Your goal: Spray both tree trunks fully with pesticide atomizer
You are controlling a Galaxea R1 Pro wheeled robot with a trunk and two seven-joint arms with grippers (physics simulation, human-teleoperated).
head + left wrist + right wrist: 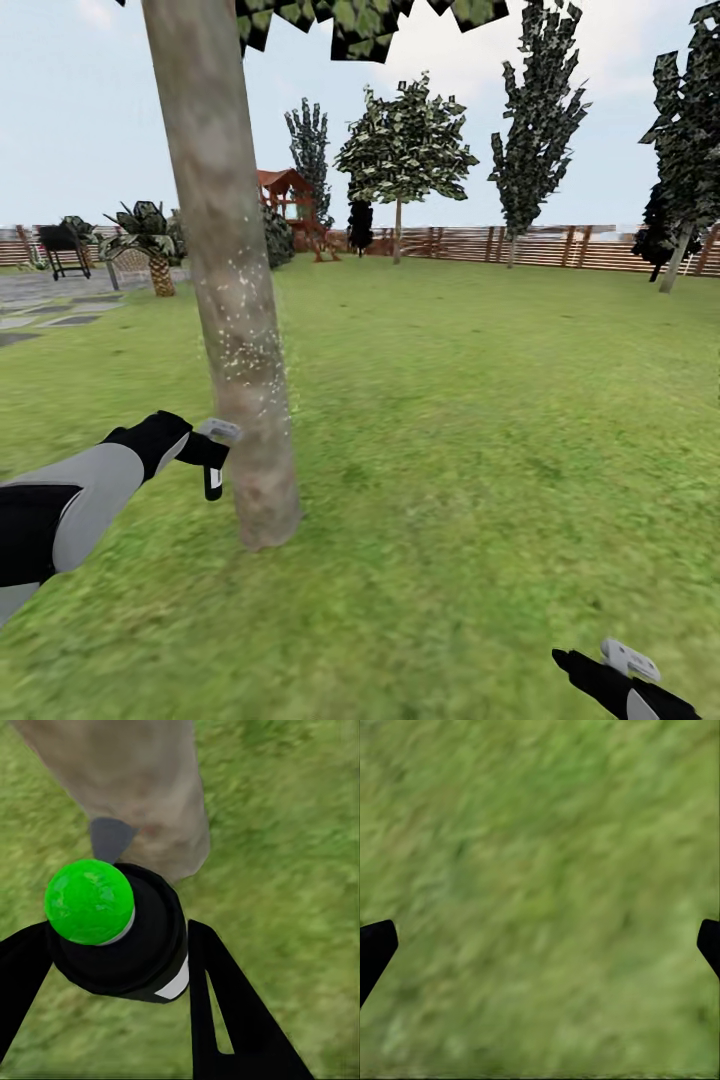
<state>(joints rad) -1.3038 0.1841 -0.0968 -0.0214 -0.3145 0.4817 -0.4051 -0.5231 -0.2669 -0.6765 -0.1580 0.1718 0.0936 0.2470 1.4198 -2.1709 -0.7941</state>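
Note:
A thick grey-brown tree trunk rises close in front of me at the left, speckled with white spray droplets around its middle. My left gripper is shut on the pesticide atomizer, a slim dark bottle with a white label, held right beside the trunk's lower part. In the left wrist view the atomizer shows a green cap between the black fingers, with the trunk just beyond. A second tree stands far back near the fence. My right gripper is open over bare grass, low at the right.
The lawn stretches to a brown slat fence. Dark column-shaped trees line the back and right. A small palm, a red play structure and paving stones lie at the left.

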